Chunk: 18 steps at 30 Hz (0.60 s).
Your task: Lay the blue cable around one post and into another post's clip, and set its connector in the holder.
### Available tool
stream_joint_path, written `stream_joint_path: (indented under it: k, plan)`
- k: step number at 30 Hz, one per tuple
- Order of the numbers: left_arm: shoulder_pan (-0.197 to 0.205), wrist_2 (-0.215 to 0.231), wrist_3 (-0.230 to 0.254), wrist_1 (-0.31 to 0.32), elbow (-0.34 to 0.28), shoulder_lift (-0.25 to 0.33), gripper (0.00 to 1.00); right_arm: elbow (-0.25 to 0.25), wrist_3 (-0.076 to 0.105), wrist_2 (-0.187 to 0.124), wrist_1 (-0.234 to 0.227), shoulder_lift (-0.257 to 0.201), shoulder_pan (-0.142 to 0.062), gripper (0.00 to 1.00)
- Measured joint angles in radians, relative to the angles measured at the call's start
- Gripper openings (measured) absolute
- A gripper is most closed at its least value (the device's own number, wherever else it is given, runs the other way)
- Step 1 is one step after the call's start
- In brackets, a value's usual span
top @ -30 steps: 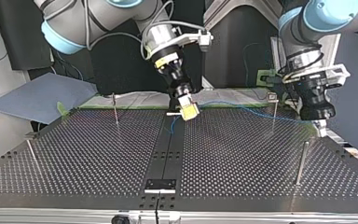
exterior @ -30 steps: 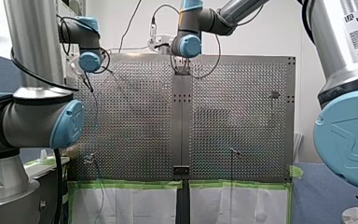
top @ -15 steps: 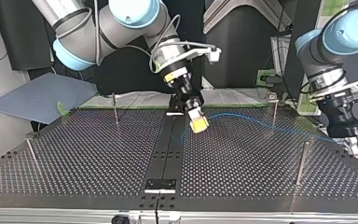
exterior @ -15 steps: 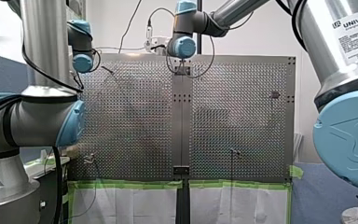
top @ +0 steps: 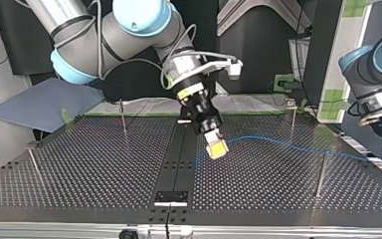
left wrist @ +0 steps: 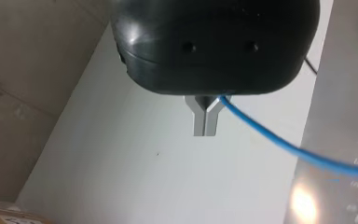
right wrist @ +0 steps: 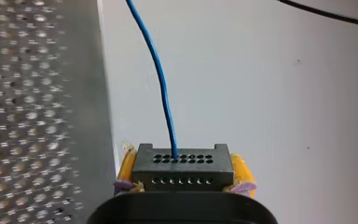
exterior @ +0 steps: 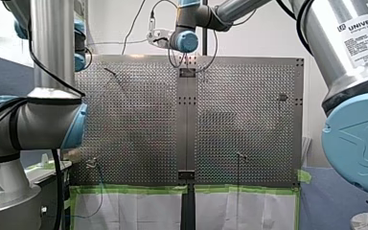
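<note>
Connector [right wrist: 182, 161] is hard to see in top view; right wrist view shows my right pincer [right wrist: 185, 170] clamped on it. Cut off there, my left pincer [left wrist: 204, 123] grips blue cable [right wrist: 161, 79] beside counter [left wrist: 345, 93] edge.

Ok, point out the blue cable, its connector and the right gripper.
blue cable [right wrist: 164, 88]: right wrist view, mid-run ahead of the connector.
connector [right wrist: 183, 169]: right wrist view, its holed front face.
right gripper [top: 217, 150]: top view, midway between its yellow fingertips.
</note>
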Motion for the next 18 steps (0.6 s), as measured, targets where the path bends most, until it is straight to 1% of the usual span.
stream_joint_path:
  k: [3, 5, 12, 15, 18]
  plan:
    - [0.019, 0.027, -0.007, 0.006, 0.012, -0.016, 0.00, -0.011, 0.004, 0.000, -0.007, 0.001, -0.001, 0.00]
    - [0.022, 0.043, -0.009, 0.009, 0.017, -0.025, 0.00, -0.013, 0.008, 0.000, -0.010, 0.002, -0.002, 0.00]
    - [0.015, 0.110, -0.009, 0.013, 0.023, -0.050, 0.00, -0.015, 0.021, 0.005, -0.012, 0.006, -0.005, 0.00]
    - [0.011, 0.128, -0.008, 0.016, 0.025, -0.063, 0.00, -0.015, 0.025, 0.006, -0.013, 0.009, -0.005, 0.00]
    - [0.008, 0.135, -0.008, 0.022, 0.028, -0.076, 0.00, -0.017, 0.028, 0.006, -0.015, 0.018, -0.007, 0.00]
